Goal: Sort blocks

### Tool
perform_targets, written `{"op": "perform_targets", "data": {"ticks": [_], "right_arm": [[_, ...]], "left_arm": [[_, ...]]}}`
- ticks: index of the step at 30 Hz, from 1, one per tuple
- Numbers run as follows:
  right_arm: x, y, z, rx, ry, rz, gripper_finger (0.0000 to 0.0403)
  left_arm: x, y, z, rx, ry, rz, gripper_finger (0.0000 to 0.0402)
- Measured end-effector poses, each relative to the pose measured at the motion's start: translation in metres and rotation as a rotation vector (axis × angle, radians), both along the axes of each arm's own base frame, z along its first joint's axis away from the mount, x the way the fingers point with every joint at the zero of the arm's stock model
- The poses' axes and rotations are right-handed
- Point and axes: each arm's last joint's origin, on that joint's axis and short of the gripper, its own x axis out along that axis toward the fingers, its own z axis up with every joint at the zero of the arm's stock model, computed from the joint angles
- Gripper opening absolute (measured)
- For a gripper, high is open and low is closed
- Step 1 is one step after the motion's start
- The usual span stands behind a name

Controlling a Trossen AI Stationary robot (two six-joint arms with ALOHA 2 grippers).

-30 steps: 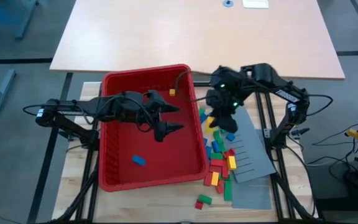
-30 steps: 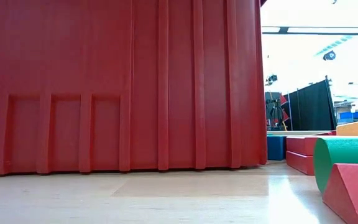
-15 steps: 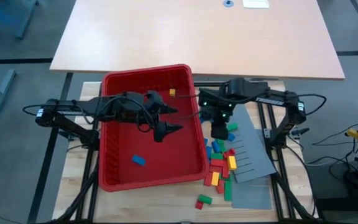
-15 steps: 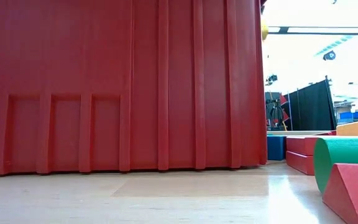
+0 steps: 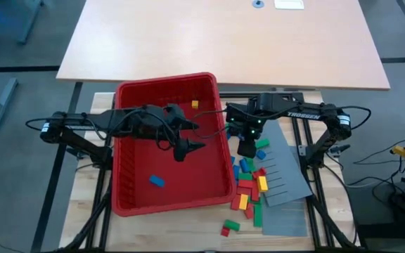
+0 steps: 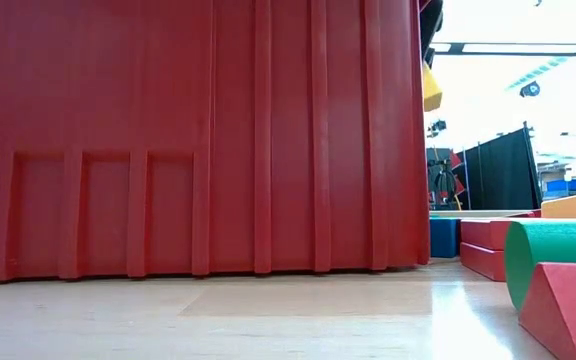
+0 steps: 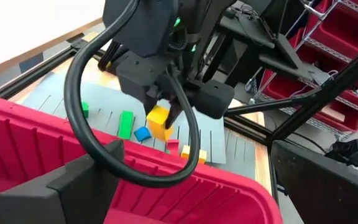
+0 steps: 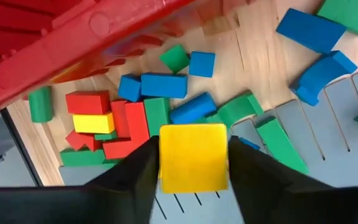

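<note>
The right gripper point(image 5: 248, 146) is clamped on a yellow block point(image 8: 193, 157) and carries it above the loose blocks point(image 5: 250, 184) that lie on the table beside the red bin point(image 5: 128, 200). Lifting the block clear of the heap presumably lets it pass over the bin's rim without snagging. The left gripper point(image 5: 192, 137) hangs inside the bin with its fingers spread and nothing between them, apparently waiting. A blue block point(image 5: 157, 181) and a yellow one point(image 5: 195, 105) already lie on the bin floor, well apart.

The high view gives the layout: bin at the centre, heap and grey slotted panel point(image 5: 285, 177) on the right arm's side. It hides the held block under the wrist. The right wrist view shows the grip itself, the yellow face squarely between the two dark fingers point(image 8: 132, 168), with red, green and blue blocks scattered below. The left wrist view shows the same block point(image 7: 158, 121) from across the bin wall, held above the panel. The low view is mostly filled by the bin's outer wall; a yellow corner point(image 6: 431, 88) shows past its edge.
</note>
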Motion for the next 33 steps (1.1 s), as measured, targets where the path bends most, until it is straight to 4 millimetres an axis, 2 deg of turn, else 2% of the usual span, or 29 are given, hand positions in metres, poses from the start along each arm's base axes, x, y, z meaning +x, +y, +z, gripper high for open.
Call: {"op": "perform_targets", "data": {"ticks": [3, 6, 12, 17, 21, 26, 33], "right_arm": [[-0.001, 0.0, 0.002, 0.0, -0.006, -0.007, 0.0188], [-0.002, 0.0, 0.007, -0.004, -0.033, -0.019, 0.0209], [-0.008, 0.001, 0.026, -0.031, -0.133, -0.04, 0.0199], [-0.013, -0.003, 0.049, -0.048, -0.273, -0.085, 0.0186], [-0.017, -0.008, 0.071, -0.071, -0.414, -0.117, 0.0184], [-0.026, -0.013, 0.101, -0.095, -0.565, -0.153, 0.0185], [-0.036, -0.012, 0.134, -0.114, -0.686, -0.162, 0.0185]], "left_arm": [[0.0, 0.001, -0.001, 0.007, 0.014, 0.003, 0.039], [-0.001, 0.004, -0.003, 0.021, 0.038, 0.034, 0.039], [-0.003, 0.014, -0.007, 0.058, 0.083, 0.116, 0.039], [-0.006, 0.032, -0.013, 0.078, 0.138, 0.29, 0.039], [-0.002, 0.06, -0.027, 0.02, 0.213, 0.445, 0.039], [0.012, 0.106, -0.058, -0.059, 0.335, 0.628, 0.039], [0.03, 0.157, -0.103, -0.123, 0.451, 0.774, 0.0389]]}}
